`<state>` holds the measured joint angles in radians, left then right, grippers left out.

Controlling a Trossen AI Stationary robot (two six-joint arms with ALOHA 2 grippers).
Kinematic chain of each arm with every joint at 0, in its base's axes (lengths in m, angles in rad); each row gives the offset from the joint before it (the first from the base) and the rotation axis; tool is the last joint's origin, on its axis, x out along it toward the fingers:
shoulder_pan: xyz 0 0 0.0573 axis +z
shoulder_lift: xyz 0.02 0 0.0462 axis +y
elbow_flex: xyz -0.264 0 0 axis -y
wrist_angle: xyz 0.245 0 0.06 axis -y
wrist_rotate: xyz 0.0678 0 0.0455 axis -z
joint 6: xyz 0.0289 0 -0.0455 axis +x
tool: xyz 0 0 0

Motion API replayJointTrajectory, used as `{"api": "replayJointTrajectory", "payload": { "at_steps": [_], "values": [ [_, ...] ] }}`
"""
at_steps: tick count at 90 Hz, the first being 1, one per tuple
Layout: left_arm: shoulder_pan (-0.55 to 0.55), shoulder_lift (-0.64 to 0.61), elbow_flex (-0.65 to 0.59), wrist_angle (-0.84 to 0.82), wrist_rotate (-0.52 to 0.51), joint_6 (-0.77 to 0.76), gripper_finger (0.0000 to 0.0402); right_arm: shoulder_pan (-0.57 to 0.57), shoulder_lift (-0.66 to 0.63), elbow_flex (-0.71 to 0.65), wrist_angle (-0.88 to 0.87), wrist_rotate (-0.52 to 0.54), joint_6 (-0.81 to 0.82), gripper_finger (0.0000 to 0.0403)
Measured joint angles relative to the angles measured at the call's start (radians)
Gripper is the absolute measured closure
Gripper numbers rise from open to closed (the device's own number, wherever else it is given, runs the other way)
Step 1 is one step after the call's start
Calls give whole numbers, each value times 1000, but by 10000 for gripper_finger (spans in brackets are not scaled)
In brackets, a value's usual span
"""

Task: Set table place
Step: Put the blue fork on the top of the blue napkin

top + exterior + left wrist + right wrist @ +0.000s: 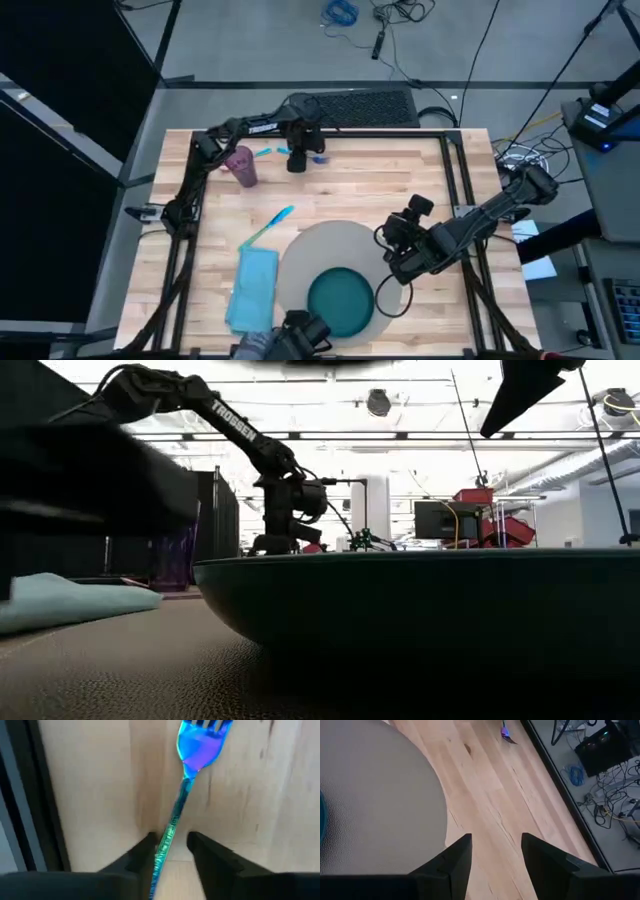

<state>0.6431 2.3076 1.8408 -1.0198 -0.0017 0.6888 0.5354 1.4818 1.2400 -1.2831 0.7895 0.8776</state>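
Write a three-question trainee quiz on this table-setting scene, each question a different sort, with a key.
1. True or false: the teal bowl sits on the grey placemat.
2. Which item lies between the left gripper's fingers?
A. purple cup
B. blue fork
C. napkin
3. Fill in: the right gripper hovers open over bare table beside the ____.

Key: 1 true; 2 B; 3 placemat.
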Motion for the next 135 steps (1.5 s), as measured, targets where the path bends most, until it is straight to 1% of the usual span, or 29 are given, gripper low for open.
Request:
{"api": "replayJointTrajectory", "payload": {
  "at_steps": [4,9,20,36,43,62,69,74,93,111,121,130,135],
  "values": [
    [-3,2,13,-12,0,0,375,0,0,0,0,0,-1,245],
    [-6,4,25,-20,0,-5,390,0,0,0,0,0,-3,245],
    [-14,7,52,-16,9,-34,397,0,0,0,0,0,-2,245],
    [-25,6,134,-105,32,-80,400,0,0,0,0,0,-3,245],
    [-32,6,195,-155,44,-104,401,0,0,0,0,0,-2,245],
    [-71,3,402,-357,175,-200,401,0,0,0,-25,0,0,245],
    [-100,2,479,-435,206,-236,401,0,0,0,-41,-2,12,245],
    [-128,-6,515,-469,232,-261,401,0,0,0,-61,-2,30,245],
    [-256,-124,515,-470,353,-370,401,14,0,0,-111,-9,87,245],
    [-433,-236,514,-498,364,-515,401,36,0,0,-109,-11,87,245],
    [-544,-308,513,-516,307,-637,401,43,0,0,-107,-29,87,245],
    [-652,-362,511,-559,211,-770,401,48,0,0,-106,-36,87,245],
    [-708,-387,511,-553,171,-865,401,49,0,0,-105,-36,83,245]
  ]
}}
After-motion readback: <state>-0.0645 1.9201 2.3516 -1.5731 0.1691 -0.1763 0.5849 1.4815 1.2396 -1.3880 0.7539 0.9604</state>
